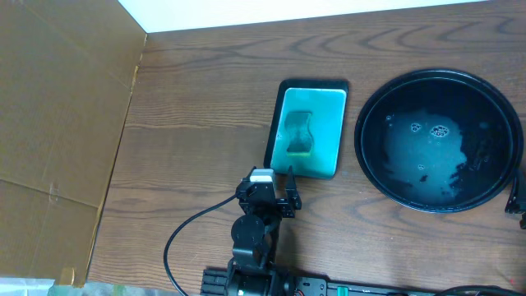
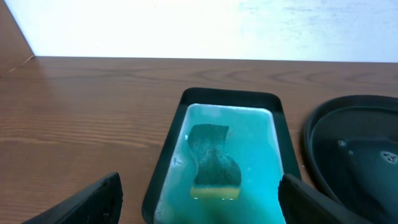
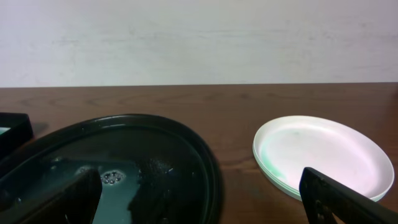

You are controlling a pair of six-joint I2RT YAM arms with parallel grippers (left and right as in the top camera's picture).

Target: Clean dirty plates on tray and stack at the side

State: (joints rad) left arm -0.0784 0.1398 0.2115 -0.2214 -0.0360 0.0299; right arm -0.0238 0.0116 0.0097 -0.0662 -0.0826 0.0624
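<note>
The large round black tray (image 1: 360,140) sits at the right with only soapy water in it. It also shows in the right wrist view (image 3: 208,165) and the left wrist view (image 2: 311,127). A stack of white plates (image 3: 323,152) with pale aqua rims lies on the table right of the tray, outside the overhead view. My right gripper (image 3: 199,196) is open and empty, low over the gap between the tray and the plates; only its edge shows overhead (image 1: 518,197). My left gripper (image 1: 277,185) is open and empty at the near end of the teal tray (image 2: 230,96).
The rectangular black-rimmed teal tray (image 1: 283,86) holds bluish water and a sponge (image 1: 299,134), also seen in the left wrist view (image 2: 214,158). A cardboard sheet (image 1: 57,107) covers the table's left side. A black cable (image 1: 177,238) loops near the left arm's base.
</note>
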